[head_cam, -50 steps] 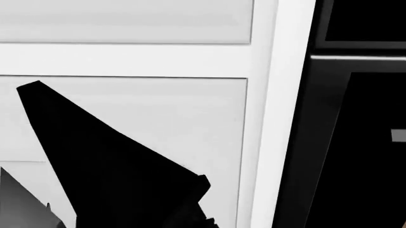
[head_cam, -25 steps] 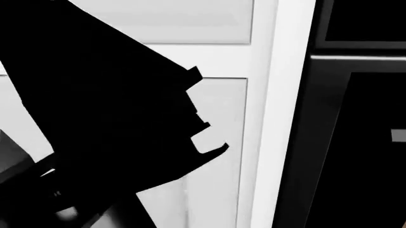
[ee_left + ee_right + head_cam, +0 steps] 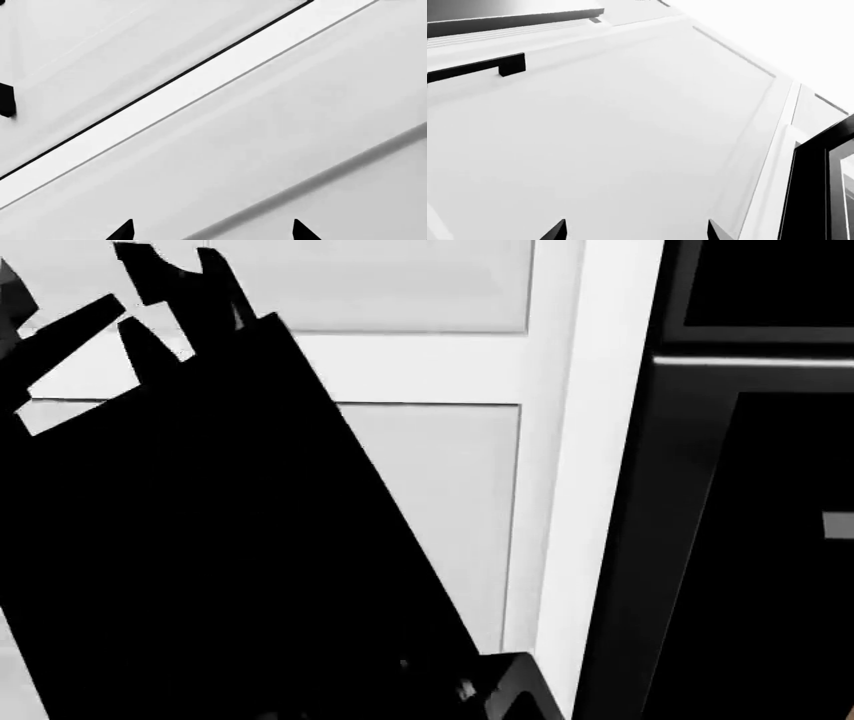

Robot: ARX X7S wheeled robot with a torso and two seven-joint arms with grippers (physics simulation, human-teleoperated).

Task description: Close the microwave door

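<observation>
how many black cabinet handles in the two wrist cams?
2. One black bar handle on the white cabinet front in the right wrist view; one black handle end at the frame edge in the left wrist view. Others may lie out of frame.

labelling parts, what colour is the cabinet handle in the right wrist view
Black: the handle is a dark bar against the white cabinet door, clearest in the right wrist view.

The left arm (image 3: 200, 540) is rendered as a flat, unshaded black mass. The cabinet panels (image 3: 427, 500) are shown in pale grey, framed by brighter white rails (image 3: 427, 368). A white vertical post (image 3: 601, 480) is set against a black appliance front (image 3: 774, 560) crossed by a thin light-grey strip (image 3: 754, 362). In the right wrist view a black bar handle (image 3: 477, 70) is seen on a plain white cabinet door (image 3: 614, 140). No pattern is carried by any surface.
</observation>
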